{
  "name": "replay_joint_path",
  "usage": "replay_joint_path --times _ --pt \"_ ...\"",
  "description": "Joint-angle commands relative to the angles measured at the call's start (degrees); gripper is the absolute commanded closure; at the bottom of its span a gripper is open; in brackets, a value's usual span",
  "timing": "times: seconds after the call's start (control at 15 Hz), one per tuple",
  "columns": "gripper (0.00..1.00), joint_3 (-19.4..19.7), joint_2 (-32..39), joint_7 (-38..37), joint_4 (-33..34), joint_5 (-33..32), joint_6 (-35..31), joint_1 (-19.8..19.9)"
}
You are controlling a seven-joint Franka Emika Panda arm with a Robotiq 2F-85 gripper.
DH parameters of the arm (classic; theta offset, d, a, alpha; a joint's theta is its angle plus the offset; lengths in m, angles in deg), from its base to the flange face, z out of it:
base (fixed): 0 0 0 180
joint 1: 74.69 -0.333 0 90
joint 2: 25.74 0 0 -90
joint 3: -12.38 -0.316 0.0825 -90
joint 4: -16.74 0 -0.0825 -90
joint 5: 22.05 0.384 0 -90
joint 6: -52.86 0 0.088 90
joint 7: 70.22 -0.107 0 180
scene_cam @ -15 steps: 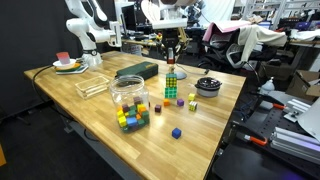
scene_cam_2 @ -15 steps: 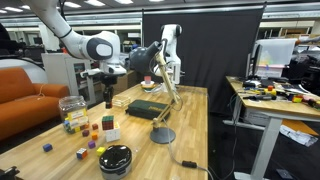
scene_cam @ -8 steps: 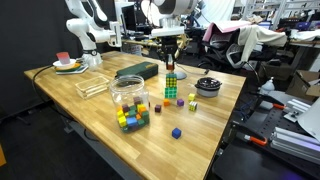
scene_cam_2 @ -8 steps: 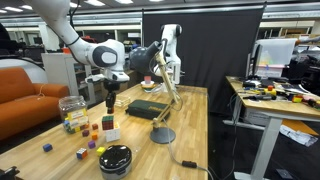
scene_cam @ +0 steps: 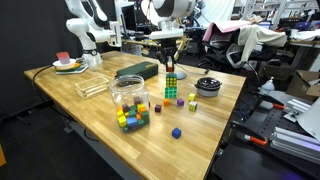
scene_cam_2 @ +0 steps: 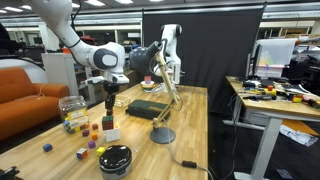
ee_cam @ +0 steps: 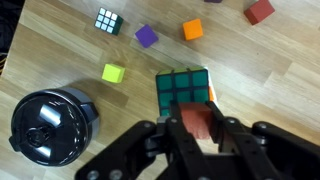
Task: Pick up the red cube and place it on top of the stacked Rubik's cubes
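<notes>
My gripper point(ee_cam: 197, 112) is shut on the red cube point(ee_cam: 197, 127) and holds it just above the green top face of the stacked Rubik's cubes point(ee_cam: 182, 88). In both exterior views the gripper point(scene_cam: 171, 67) point(scene_cam_2: 110, 102) hangs straight over the short tower point(scene_cam: 171, 89) point(scene_cam_2: 109, 128) in the middle of the wooden table. The held cube can just be made out in the exterior views. Whether it touches the tower's top I cannot tell.
A black pot point(ee_cam: 40, 122) point(scene_cam: 208, 86) stands beside the tower. Loose blocks lie around: yellow-green point(ee_cam: 113, 72), purple point(ee_cam: 147, 36), orange point(ee_cam: 193, 30), another red one point(ee_cam: 260, 10), a small Rubik's cube point(ee_cam: 108, 20). A clear jar of blocks point(scene_cam: 128, 96), a blue block point(scene_cam: 176, 131) and a dark box point(scene_cam: 137, 69) are nearby.
The gripper has come down over the tower with the red cube in it. It has moved down a little in the last second.
</notes>
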Motion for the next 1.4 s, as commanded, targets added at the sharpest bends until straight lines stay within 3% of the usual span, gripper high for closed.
replay_joint_path --times 0.0,1.33 --pt "0.93 -0.88 0.45 1.50 1.31 1.29 2.11 1.36" --pt "0.93 -1.52 2.13 2.17 1.90 1.67 3.95 1.74"
